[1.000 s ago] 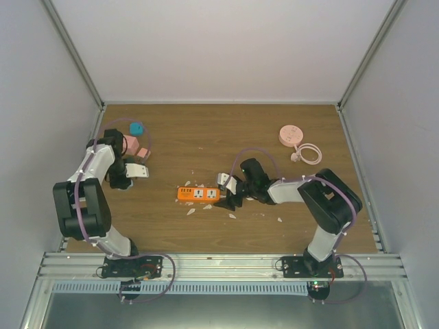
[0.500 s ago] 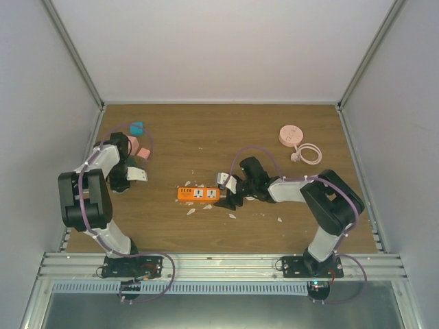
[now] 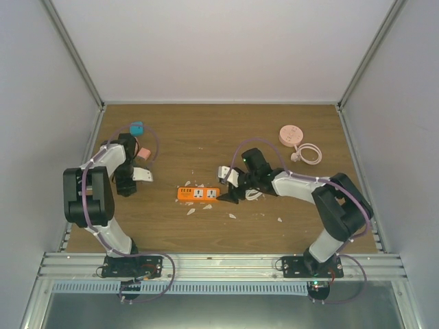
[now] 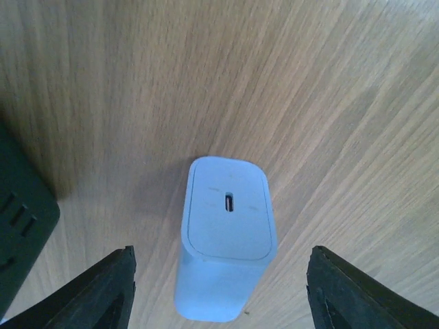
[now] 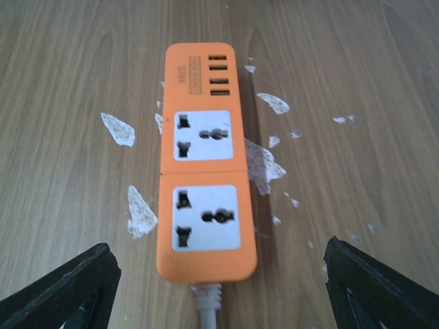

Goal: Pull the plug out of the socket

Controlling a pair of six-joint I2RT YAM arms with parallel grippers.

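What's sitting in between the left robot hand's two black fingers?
A white charger plug, resting on the wooden table. The left wrist view shows it, with the fingers wide apart on either side and not touching it.

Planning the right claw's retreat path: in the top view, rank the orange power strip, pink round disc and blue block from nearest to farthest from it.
From the right claw:
1. Orange power strip, just left of it, mid-table.
2. Pink round disc, toward the far right corner.
3. Blue block, toward the far left corner.
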